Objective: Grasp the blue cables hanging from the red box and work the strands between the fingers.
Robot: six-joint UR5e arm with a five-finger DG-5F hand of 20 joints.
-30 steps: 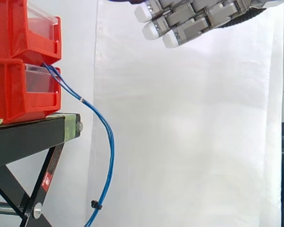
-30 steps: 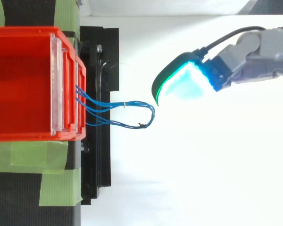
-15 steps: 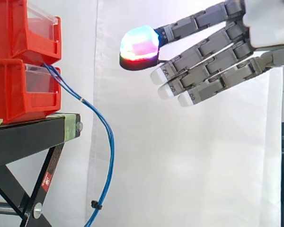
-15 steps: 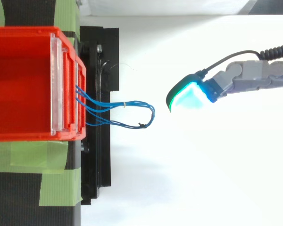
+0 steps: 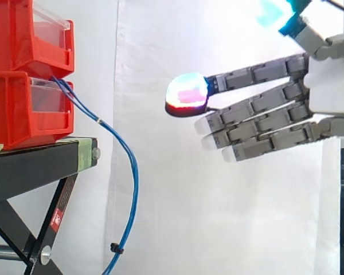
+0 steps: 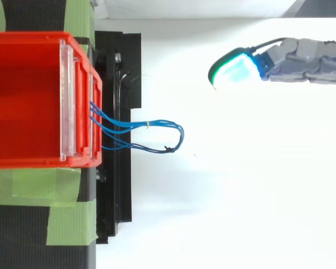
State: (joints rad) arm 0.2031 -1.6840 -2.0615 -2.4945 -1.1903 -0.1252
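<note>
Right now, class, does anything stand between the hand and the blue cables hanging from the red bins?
Nothing visible does. The hand, fingers straight, is to the right of the blue cables, above their hanging loop. Between them is open space in both views.

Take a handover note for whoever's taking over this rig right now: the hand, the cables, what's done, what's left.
Hand: open, fingers straight, pointing toward the bins, holding nothing.
Blue cables: hang from the front of the red bins, down past the black stand, apart from the hand.
Done: nothing grasped yet.
Left: close in, grasp the cables, work the strands between the fingers.
</note>
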